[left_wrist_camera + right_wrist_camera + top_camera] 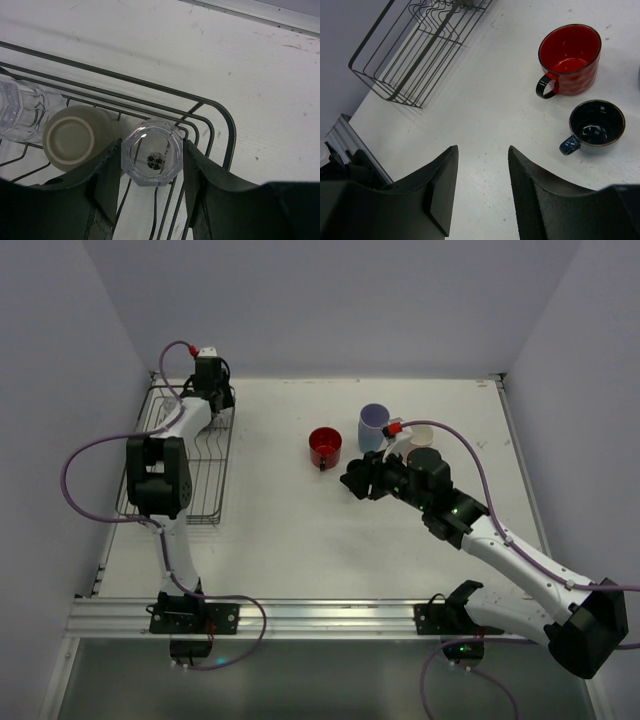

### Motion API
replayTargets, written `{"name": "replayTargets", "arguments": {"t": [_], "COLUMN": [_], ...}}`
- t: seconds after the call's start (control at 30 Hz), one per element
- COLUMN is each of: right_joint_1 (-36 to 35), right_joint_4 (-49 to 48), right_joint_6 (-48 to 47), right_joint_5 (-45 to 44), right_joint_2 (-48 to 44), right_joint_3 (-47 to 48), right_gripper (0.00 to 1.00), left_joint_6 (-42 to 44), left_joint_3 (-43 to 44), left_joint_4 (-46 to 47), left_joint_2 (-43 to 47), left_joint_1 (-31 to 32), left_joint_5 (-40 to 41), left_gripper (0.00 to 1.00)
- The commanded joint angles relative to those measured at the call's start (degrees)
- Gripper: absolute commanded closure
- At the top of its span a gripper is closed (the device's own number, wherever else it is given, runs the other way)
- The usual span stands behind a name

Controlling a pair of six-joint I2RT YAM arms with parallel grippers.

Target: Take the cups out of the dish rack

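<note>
In the far corner of the rack a clear glass stands on end, its eight-sided face turned straight up at the left wrist camera. I can't tell whether that face is mouth or base. The left gripper has its jaws closed onto it, one finger pressed to each side. Just beside it sits an olive mug, base up with its foot ring showing. Next along is a second glass, also on end. The rack lies along the left side of the worktop, with its long axis running from near to far.

Out on the worktop and well apart from the rack, a red mug stands mouth up, its handle toward the near edge. The right wrist view shows a blue cup beside it, also mouth up. A lavender tumbler stands upright to the right of the red mug, and a pale mug is further right.

The right gripper hangs over bare worktop near the blue cup, with its jaws partly open and nothing between them.
</note>
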State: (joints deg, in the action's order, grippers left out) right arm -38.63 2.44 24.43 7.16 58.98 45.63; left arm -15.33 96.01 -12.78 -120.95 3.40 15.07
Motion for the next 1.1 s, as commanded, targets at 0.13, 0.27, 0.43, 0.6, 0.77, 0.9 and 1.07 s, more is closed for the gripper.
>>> {"name": "replayTargets", "arguments": {"t": [0.13, 0.27, 0.43, 0.6, 0.77, 0.9, 1.07], "right_joint_1": [-0.2, -0.2, -0.3, -1.2, -2.5, -2.6, -2.8], "right_joint_4": [-5.2, -7.4, -14.5, -26.3, -37.6, -42.8, -44.5], "right_joint_6": [1.6, 3.4, 9.5, 16.9, 23.3, 25.0, 25.4], "right_joint_5": [3.8, 5.9, 10.7, 13.5, 15.3, 15.5, 18.7], "right_joint_2": [1.5, 0.5, 0.8, 3.0, 7.5, 9.4, 11.4], "right_joint_3": [1.6, 1.7, 0.1, -4.0, -6.3, -7.5, -5.6], "right_gripper": [0.49, 0.42, 0.32, 0.26, 0.26, 0.27, 0.27], "left_joint_6": [-2.6, -5.9, -10.1, -19.3, -29.5, -37.6, -45.6], "left_joint_3": [-3.9, -6.7, -14.2, -28.2, -42.3, -52.7, -63.3], "left_joint_4": [4.8, 3.8, 4.7, 10.8, 19.4, 27.5, 36.1], "left_joint_2": [12.7, 18.4, 27.0, 41.9, 56.2, 65.1, 72.9], "left_joint_1": [-0.1, -0.1, -0.1, -0.1, 0.0, 0.6, 1.5], "left_joint_5": [-1.0, 0.9, -3.0, -16.9, -33.9, -43.7, -49.1], "left_gripper": [0.92, 0.95, 0.97, 0.98, 0.99, 0.99, 1.00]}}
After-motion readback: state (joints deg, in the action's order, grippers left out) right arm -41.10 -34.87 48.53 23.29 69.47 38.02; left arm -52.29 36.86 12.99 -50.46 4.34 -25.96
